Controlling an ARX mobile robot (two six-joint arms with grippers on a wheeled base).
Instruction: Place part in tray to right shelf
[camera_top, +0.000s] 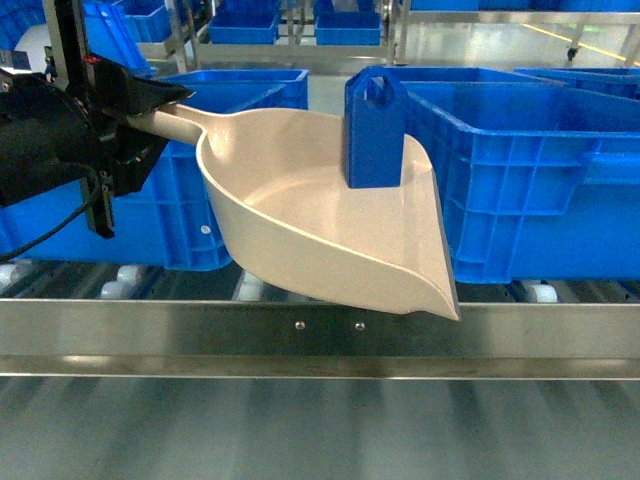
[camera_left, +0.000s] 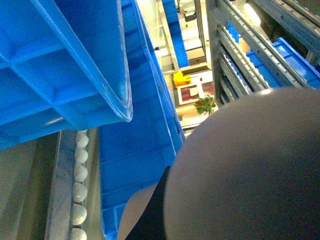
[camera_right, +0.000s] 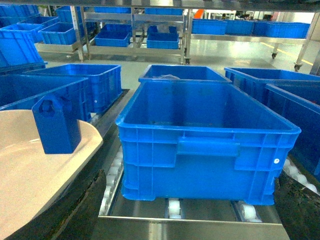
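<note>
At the left, the left pincer (camera_top: 150, 105) is clamped on the handle of the tray (camera_top: 300, 200), apparently to carry it level so its load stays put. The tray's long axis runs from upper left to lower right, its lip hanging over the front rail of the right shelf (camera_top: 320, 335). The part (camera_top: 375, 125) stands upright at the tray's far rim, hole topmost, beside a blue crate (camera_top: 520, 180). The right pincer is out of sight.
</note>
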